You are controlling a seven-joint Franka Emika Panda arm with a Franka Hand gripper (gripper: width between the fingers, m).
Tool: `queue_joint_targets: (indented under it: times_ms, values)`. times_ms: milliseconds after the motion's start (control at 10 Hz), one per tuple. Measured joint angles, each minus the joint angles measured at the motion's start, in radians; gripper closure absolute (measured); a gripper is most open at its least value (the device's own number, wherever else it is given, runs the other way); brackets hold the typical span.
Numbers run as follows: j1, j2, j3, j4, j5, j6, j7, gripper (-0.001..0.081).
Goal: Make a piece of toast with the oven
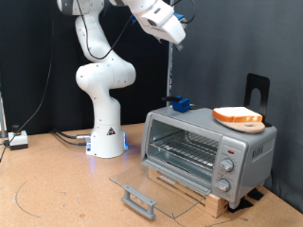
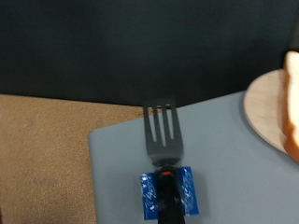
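The silver oven [image 1: 208, 147] stands at the exterior view's right with its glass door [image 1: 151, 189] folded down flat, grey handle [image 1: 139, 200] in front and the wire rack showing inside. The piece of toast [image 1: 239, 115] lies on a round wooden board [image 1: 248, 123] on the oven's top; in the wrist view the toast [image 2: 291, 103] sits at the picture's edge on the board [image 2: 266, 112]. A black spatula [image 2: 161, 135] lies flat in a blue holder [image 1: 180, 104] on the oven top [image 2: 224, 173]. My gripper [image 1: 176, 38] is high above the spatula. Its fingers do not show in the wrist view.
The white robot base [image 1: 104, 132] stands on the brown table [image 1: 57, 189] at the exterior view's left, with cables beside it. A black stand [image 1: 256, 90] rises behind the oven. The oven rests on a wooden block [image 1: 189, 186].
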Motion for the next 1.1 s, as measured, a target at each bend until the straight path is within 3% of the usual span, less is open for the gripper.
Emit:
queue_joint_targets:
  times_ms: [200, 600, 900, 1100]
  values:
    - [0.024, -0.005, 0.052, -0.018, -0.026, 0.0, -0.044, 0.0002]
    - [0.025, -0.023, 0.234, -0.133, -0.092, 0.161, -0.016, 0.0002]
    - [0.021, -0.009, 0.251, -0.171, -0.086, 0.184, 0.009, 0.0002]
    - [0.022, -0.019, 0.271, -0.202, -0.094, 0.263, -0.011, 0.0002]
